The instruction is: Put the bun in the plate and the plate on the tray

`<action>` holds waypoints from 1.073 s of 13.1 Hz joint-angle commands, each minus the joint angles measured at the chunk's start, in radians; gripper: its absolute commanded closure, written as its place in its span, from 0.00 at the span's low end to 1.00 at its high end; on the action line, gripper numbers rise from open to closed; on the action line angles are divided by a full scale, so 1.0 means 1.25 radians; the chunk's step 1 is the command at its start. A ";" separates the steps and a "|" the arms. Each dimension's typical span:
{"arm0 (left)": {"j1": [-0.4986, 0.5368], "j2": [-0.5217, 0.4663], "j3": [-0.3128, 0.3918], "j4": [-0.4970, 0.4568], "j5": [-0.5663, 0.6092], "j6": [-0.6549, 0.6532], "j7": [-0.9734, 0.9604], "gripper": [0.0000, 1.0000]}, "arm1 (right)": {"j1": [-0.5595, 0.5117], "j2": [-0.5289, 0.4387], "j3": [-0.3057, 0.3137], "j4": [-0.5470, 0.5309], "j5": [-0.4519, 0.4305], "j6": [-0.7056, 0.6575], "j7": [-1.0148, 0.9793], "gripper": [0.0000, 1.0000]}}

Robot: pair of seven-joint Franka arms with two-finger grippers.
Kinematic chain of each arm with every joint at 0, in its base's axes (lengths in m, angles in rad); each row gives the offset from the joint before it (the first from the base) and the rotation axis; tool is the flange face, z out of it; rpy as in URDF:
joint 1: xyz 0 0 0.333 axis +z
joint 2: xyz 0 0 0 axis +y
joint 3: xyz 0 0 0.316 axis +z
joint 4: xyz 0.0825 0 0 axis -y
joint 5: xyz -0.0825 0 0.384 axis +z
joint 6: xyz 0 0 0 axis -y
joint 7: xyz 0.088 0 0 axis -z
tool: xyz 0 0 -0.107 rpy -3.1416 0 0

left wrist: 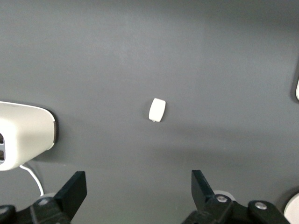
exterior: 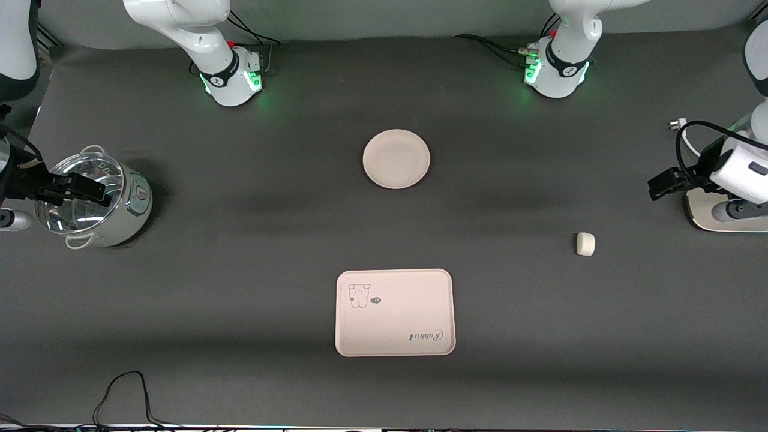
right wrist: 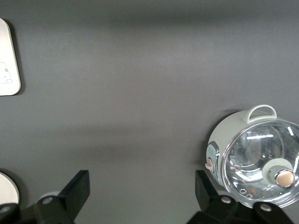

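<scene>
We see the plate [exterior: 396, 158] lying empty on the dark table mat [exterior: 240, 240], midway between the two arm bases. At its six o'clock, nearer the front camera and well apart from it, the tray [exterior: 394, 312] lies flat with its cartoon animal drawing and "Rabbit" script facing up. The bun [exterior: 585, 243] sits alone on the mat toward the left arm's end of the table, at about two o'clock from the tray and well apart from both dishes.

The left gripper [exterior: 660, 187] hangs over that end of the table, at about one o'clock from the bun, fingers [left wrist: 71, 190] spread wide and holding nothing; its wrist view shows the bun [left wrist: 157, 110] on bare mat. A white appliance base [exterior: 726, 213] stands under that arm; we cannot tell what it is.

The right gripper [exterior: 81, 189] hangs over a small lidded electric pot [exterior: 96, 201] at the right arm's end, its fingers [right wrist: 77, 190] also spread and empty. The pot's glass lid [right wrist: 261, 161] carries a round knob [right wrist: 285, 177].
</scene>
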 commanded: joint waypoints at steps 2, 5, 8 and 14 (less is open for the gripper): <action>-0.065 -0.023 0.057 -0.007 -0.006 -0.029 0.000 0.00 | -0.006 -0.024 0.004 -0.018 -0.019 0.005 -0.021 0.00; -0.067 -0.023 0.057 -0.004 -0.009 -0.032 -0.010 0.00 | -0.006 -0.024 0.003 -0.020 -0.018 0.005 -0.021 0.00; -0.069 -0.018 0.058 0.020 -0.009 -0.040 0.004 0.00 | -0.006 -0.024 0.003 -0.020 -0.018 0.006 -0.064 0.00; -0.063 -0.013 0.058 0.013 -0.009 -0.074 0.005 0.00 | -0.005 -0.025 0.003 -0.020 -0.018 0.003 -0.069 0.00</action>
